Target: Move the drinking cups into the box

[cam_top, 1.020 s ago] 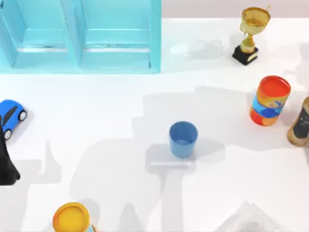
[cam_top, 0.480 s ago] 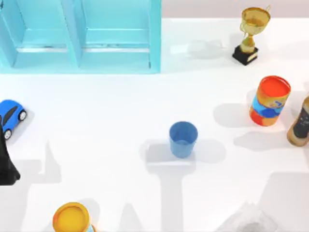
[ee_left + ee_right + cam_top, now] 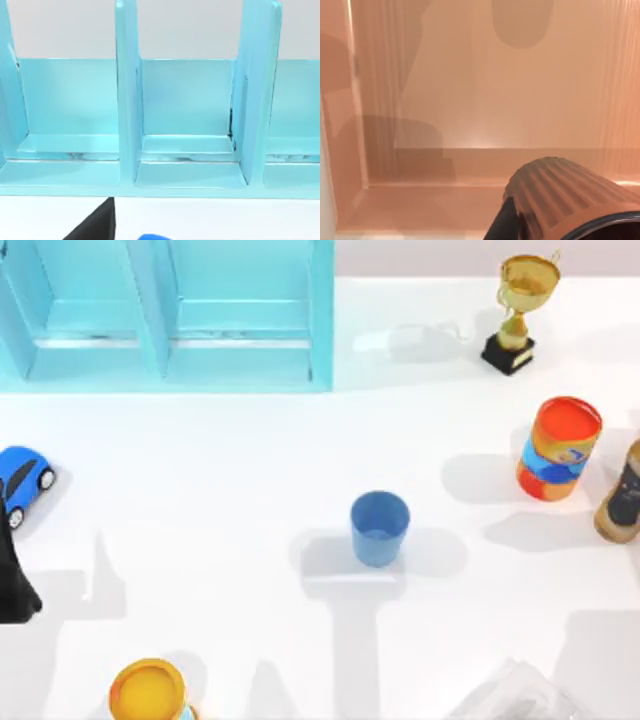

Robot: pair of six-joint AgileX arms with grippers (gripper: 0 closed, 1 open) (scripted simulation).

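Blue plastic: the blue cup (image 3: 380,528) stands upright, mouth up, on the white worktop (image 3: 230,460), nothing touching it.

- Up and left of the blue cup, well apart: pale-blue shelf unit (image 3: 322,315) with upright dividers. The left wrist view faces its compartments (image 3: 187,107).
- Up and right of the blue cup, far off: gold trophy (image 3: 520,312) on a black base.
- Right of the blue cup: orange-and-blue canister (image 3: 558,448), and just beyond it a tan bottle (image 3: 622,495) at the edge.
- Far left of the blue cup: blue toy car (image 3: 24,478). Just below it is the left end effector (image 3: 12,580), a black shape at the edge; whether it is apart or together, I cannot tell.
- Down and left of the blue cup: yellow-topped can (image 3: 148,690).
- Down and right of the blue cup: a faint translucent shape (image 3: 515,695).

Right wrist view: the ribbed maroon cup (image 3: 570,197) sits clamped in the right end effector (image 3: 520,220), a dark finger (image 3: 499,225) against its side. Behind it are the peach-toned walls and floor of the box (image 3: 470,100). Its place relative to the blue cup I cannot tell.
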